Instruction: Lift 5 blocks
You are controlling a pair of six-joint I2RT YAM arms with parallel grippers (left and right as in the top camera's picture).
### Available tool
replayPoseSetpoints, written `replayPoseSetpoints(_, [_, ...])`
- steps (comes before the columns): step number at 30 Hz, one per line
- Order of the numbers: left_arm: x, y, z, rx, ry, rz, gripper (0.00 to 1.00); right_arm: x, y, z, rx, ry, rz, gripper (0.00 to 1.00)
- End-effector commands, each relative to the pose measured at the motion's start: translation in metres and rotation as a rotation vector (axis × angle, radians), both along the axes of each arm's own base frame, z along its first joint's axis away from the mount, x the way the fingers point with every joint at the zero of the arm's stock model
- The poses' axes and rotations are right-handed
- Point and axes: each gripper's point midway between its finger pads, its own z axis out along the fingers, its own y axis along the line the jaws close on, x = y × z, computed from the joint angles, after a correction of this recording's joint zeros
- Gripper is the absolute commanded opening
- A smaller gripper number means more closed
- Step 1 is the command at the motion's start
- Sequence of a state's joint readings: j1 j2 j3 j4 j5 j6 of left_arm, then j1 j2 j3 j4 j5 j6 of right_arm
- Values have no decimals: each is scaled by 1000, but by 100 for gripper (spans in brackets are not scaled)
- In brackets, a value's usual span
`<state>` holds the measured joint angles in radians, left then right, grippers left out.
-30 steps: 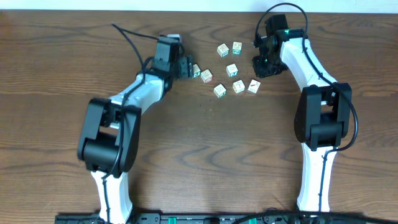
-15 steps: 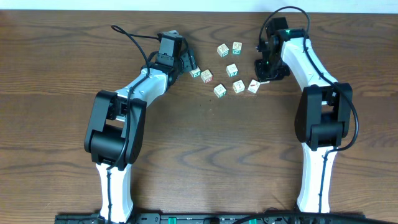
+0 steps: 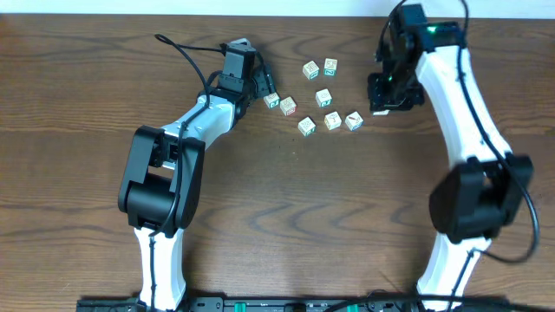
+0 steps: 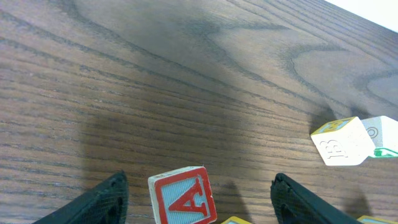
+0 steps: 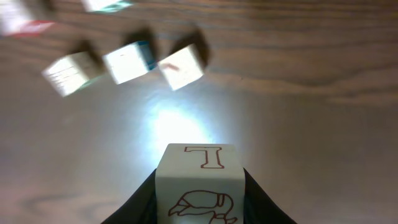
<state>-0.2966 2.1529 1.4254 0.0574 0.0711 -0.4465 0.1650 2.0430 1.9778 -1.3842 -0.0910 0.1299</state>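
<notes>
Two robot arms reach over a brown wooden tabletop (image 3: 87, 130) scattered with small pale letter blocks (image 3: 323, 97).

The left pincer (image 4: 198, 186) is open, its dark fingers (image 4: 106, 200) spread wide. The A block (image 4: 184, 199) sits on the tabletop between them, nearer the left finger and touching neither. A corner of another block peeks in just behind it. Ahead and to this pincer's right, two more blocks stand close together, one printed with a "B" (image 4: 342, 142).

The right pincer (image 5: 199, 202) is clamped on the L block (image 5: 199, 169), held above the tabletop with a brown-outlined "L" on its top face. Ahead and to this pincer's left, three blocks (image 5: 129, 61) lie in a row, too blurred to read their prints. From overhead, the loose blocks lie between the two pincers.
</notes>
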Motion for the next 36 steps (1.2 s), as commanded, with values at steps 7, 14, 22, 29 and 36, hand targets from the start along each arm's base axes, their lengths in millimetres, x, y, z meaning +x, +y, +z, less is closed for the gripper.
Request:
replayPoseSetpoints(7, [7, 0, -3, 31, -18, -7, 52, -61, 71, -14, 4, 31, 106, 1])
replayPoseSetpoints(14, [6, 3, -22, 56, 8, 1, 58, -105, 66, -49, 15, 26, 57, 1])
replayPoseSetpoints(22, [5, -2, -37, 58, 15, -8, 59, -150, 60, -93, 2, 84, 30, 1])
replayPoseSetpoints(29, [12, -6, -29, 45, -26, -9, 53, -169, 69, -123, 4, 92, 49, 1])
replayPoseSetpoints(36, [11, -5, -30, 48, -19, -9, 43, -177, 74, -143, 12, 66, 59, 1])
